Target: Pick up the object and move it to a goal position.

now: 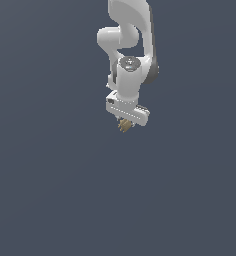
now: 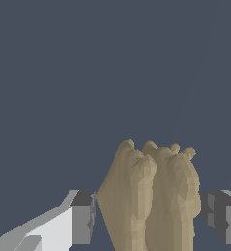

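Between the dark pads (image 2: 83,218) of the white gripper (image 1: 125,121), the tan, knobbly object (image 2: 151,196) sits pinched on both flanks, the jaws narrowed onto it, apparently so the arm can carry it toward a goal that no view shows.

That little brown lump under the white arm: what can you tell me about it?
The object is a tan-brown lump with a faceted, matte surface and several rounded knobs along one end. The wrist view shows it between the gripper fingers, one dark pad at each flank. In the exterior view it peeks out just beneath the gripper, mostly hidden, with plain dark ground around.
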Action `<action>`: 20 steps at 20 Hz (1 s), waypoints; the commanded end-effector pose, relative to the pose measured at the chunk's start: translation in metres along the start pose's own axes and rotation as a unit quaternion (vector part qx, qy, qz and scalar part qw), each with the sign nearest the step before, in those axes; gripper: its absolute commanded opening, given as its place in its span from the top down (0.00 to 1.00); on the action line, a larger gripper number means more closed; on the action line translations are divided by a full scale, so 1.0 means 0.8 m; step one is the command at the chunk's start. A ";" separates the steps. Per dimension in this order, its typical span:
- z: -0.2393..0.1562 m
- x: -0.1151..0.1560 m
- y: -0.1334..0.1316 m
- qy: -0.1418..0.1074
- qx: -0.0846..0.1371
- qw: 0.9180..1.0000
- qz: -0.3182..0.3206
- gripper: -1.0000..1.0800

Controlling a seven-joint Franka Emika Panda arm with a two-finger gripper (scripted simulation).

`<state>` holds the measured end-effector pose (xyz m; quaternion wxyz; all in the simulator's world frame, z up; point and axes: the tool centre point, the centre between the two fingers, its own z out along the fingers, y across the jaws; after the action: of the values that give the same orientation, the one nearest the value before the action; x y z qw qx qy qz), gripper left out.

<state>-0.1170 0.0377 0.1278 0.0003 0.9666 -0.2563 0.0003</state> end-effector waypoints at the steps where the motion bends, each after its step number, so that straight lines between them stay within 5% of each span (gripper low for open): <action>1: -0.024 -0.022 -0.022 0.001 -0.001 1.000 0.000 1.00; 12: -0.109 -0.097 -0.106 0.001 -0.001 1.000 0.000 1.00; 20: -0.132 -0.116 -0.132 0.000 0.000 1.000 0.000 1.00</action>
<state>-0.1454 0.1729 0.2315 0.0001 0.9668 -0.2555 0.0006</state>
